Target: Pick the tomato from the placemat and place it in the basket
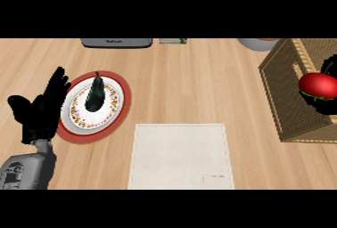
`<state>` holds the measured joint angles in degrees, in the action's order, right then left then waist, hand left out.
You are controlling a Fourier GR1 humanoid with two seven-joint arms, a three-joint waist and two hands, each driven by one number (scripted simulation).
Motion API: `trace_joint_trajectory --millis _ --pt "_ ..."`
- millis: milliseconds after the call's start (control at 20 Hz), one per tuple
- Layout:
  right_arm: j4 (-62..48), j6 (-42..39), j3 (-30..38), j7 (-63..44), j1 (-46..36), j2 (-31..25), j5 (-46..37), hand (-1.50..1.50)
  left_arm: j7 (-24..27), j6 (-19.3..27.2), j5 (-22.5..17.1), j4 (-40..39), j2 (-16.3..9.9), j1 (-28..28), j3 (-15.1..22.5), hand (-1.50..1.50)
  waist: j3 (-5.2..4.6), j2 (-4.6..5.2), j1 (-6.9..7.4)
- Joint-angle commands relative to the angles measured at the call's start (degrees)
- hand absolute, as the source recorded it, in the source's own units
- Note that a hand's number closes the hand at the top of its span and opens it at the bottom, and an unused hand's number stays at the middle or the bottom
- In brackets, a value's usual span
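The red tomato (318, 84) is at the right edge, over the inside of the wicker basket (279, 89). My right hand (326, 103) is curled round it, black fingers showing above and below it. The white placemat (180, 156) lies bare at the centre front. My left hand (41, 107) rests open at the left, fingers up, beside the plate.
A white plate (113, 104) on a red mat holds a dark eggplant (96, 93) at the left. A grey appliance (117, 42) and a small packet (174, 41) sit at the back edge. A bowl (258, 43) shows behind the basket.
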<state>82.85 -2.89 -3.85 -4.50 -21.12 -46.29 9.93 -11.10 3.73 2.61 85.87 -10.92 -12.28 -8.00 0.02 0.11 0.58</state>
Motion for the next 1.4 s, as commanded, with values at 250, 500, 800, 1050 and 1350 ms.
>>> trace_joint_trajectory --millis 250,500,800,1050,1350 --pt "-2.6 0.0 -0.4 16.2 -3.2 -9.7 -19.8 1.5 1.4 -1.1 -0.7 -2.0 -0.7 -0.4 -1.1 0.0 0.0 0.22 0.7" --pt "-5.6 12.6 -4.1 23.3 -3.9 -5.8 -32.7 1.5 -0.6 -0.1 0.9 0.5 0.5 -1.2 1.3 0.0 0.09 0.29 1.07" --pt "-13.6 14.4 -3.0 27.1 -8.1 0.4 -39.1 1.5 2.5 -1.2 -0.6 -1.8 -0.1 -0.4 -0.8 0.0 -0.02 -0.01 -0.08" --pt "-19.8 13.3 -2.3 27.2 -10.7 2.8 -43.3 1.5 2.9 0.0 1.0 -1.2 0.8 1.7 -0.1 0.0 -0.02 -0.03 -0.16" --pt "-28.5 4.5 -5.2 26.2 -16.8 -0.1 -48.2 1.5 1.0 -1.5 0.1 -1.1 -0.5 -0.2 -0.5 0.0 -0.02 0.1 0.4"
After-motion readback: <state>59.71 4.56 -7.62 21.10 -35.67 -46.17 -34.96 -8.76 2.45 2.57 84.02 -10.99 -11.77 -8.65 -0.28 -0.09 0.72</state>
